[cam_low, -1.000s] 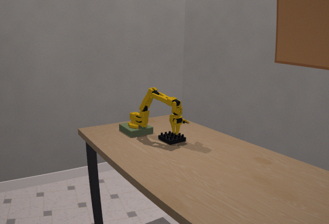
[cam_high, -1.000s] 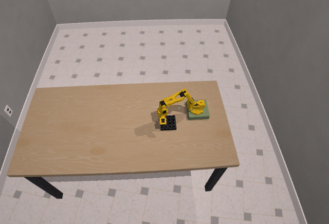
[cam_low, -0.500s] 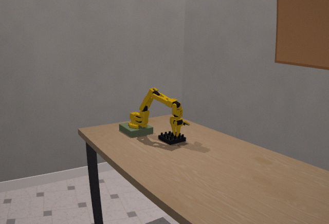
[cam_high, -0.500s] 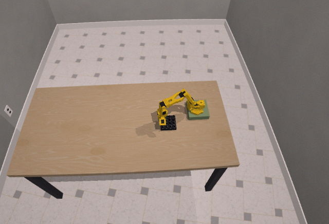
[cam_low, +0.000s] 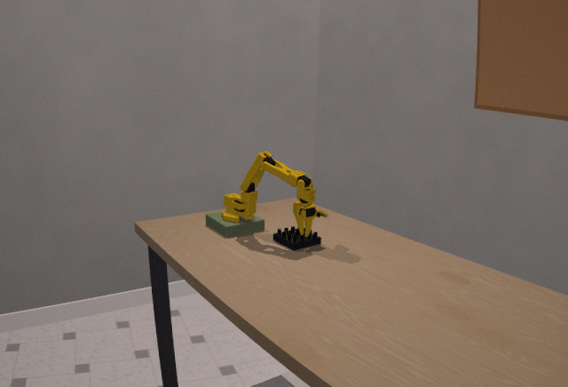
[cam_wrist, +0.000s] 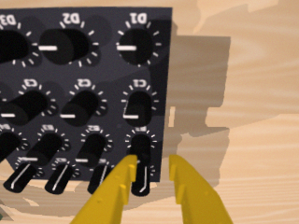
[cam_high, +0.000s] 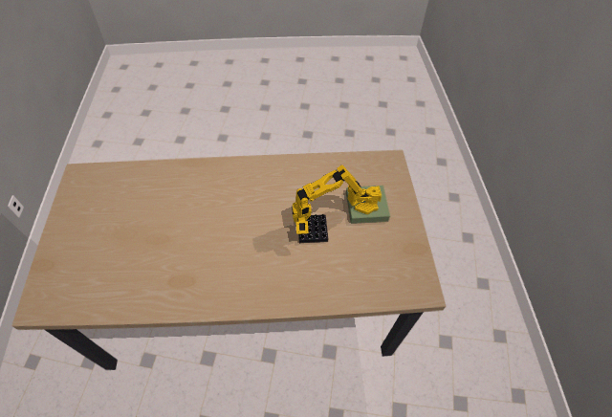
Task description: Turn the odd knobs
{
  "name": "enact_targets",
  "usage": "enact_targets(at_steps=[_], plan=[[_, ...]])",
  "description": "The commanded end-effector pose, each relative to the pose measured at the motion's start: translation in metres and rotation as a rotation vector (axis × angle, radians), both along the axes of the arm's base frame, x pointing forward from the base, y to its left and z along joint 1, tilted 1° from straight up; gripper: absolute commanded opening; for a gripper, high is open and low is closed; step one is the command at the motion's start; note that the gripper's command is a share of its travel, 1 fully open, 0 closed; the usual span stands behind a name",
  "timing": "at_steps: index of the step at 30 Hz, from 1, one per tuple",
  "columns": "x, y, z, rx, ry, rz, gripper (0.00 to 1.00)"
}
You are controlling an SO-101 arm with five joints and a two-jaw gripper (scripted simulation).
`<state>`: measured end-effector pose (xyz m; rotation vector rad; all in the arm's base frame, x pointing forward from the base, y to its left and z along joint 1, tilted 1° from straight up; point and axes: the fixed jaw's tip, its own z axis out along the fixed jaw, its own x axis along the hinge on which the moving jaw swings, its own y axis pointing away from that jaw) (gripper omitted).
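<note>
The black knob box (cam_high: pixel 313 229) lies flat on the wooden table in front of the arm's green base (cam_high: pixel 368 209); it also shows in the exterior view (cam_low: pixel 296 238). My gripper (cam_wrist: pixel 152 160) points straight down over the box's near right corner, also seen from the side (cam_low: pixel 303 232). In the wrist view its yellow fingers stand a little apart, straddling the corner knob (cam_wrist: pixel 141 179) of the lowest row. The left finger lies against that knob; a gap stays on the right side. Knobs D1 (cam_wrist: pixel 136 47) and D2 (cam_wrist: pixel 61 47) have pointers turned left. The box's left column is cut off.
The box's right edge (cam_wrist: pixel 164 93) borders bare table wood. The arm's shadow falls across the table beside the box. The table edge is far from the box on all sides.
</note>
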<state>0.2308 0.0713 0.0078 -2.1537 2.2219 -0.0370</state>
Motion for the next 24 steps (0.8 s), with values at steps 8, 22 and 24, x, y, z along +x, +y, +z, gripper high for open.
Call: enact_targets(at_steps=[8, 22, 24], plan=[[-0.011, -0.002, -0.02, -0.012, 0.039, -0.001, 0.1], [-0.013, -0.003, -0.023, -0.012, 0.039, -0.001, 0.1], [-0.013, -0.003, -0.023, -0.012, 0.039, -0.001, 0.1]])
